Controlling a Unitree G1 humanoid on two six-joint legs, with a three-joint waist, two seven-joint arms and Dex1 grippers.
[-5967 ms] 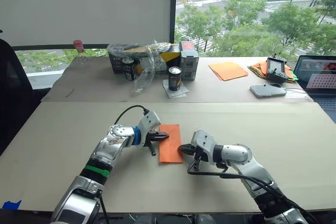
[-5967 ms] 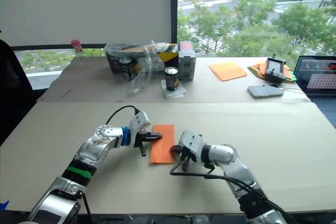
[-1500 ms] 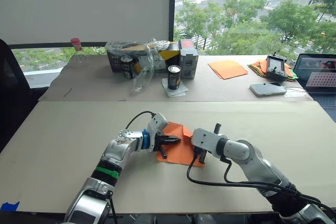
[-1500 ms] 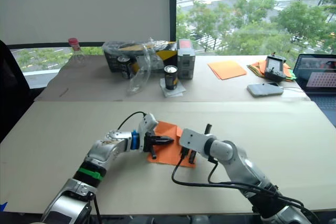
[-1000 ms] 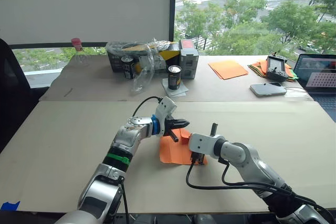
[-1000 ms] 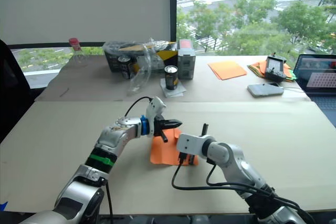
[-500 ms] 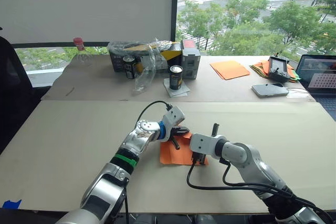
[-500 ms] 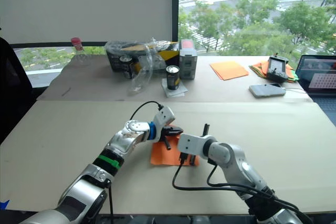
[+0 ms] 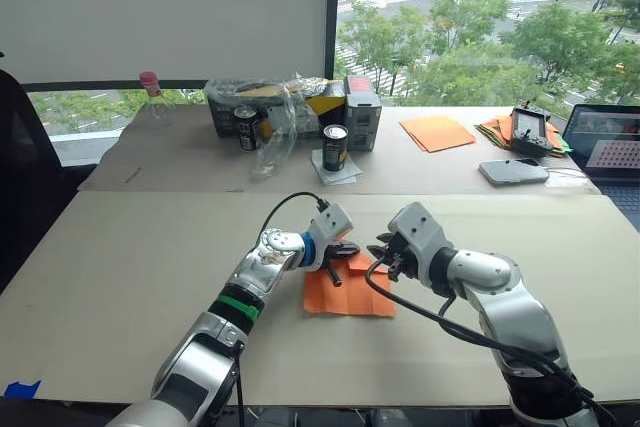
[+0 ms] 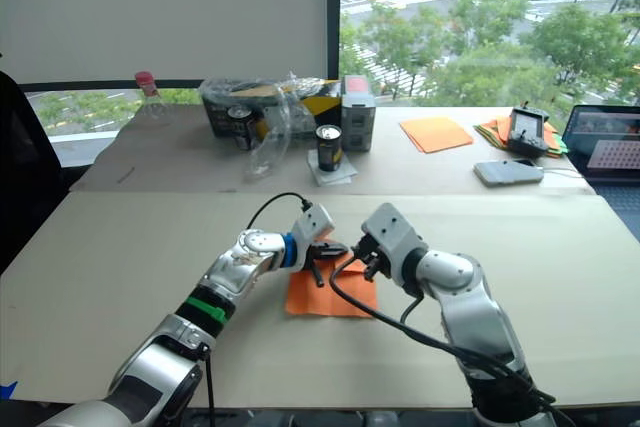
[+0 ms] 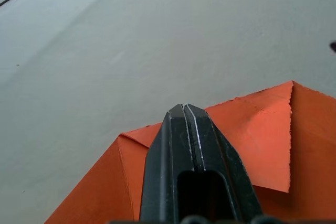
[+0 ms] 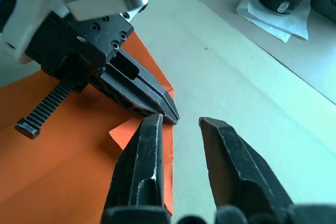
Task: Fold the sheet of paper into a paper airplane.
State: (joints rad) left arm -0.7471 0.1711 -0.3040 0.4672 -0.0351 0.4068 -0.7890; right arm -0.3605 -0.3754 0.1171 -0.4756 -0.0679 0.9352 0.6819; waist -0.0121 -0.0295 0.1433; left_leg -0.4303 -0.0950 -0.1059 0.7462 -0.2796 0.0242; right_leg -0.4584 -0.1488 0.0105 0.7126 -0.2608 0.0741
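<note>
Orange sheet of paper (image 9: 348,287) lies mid-table, far corners folded. Left gripper (image 9: 352,250), jaws together, presses its far edge; right gripper (image 12: 173,129), slightly parted, has risen alongside, likely re-gripping.

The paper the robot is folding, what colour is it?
Bright orange. The sheet of paper shows best in the left wrist view.

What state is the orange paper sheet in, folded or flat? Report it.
Partly folded: the bright orange paper sheet has corner flaps creased over, beneath the left gripper.
</note>
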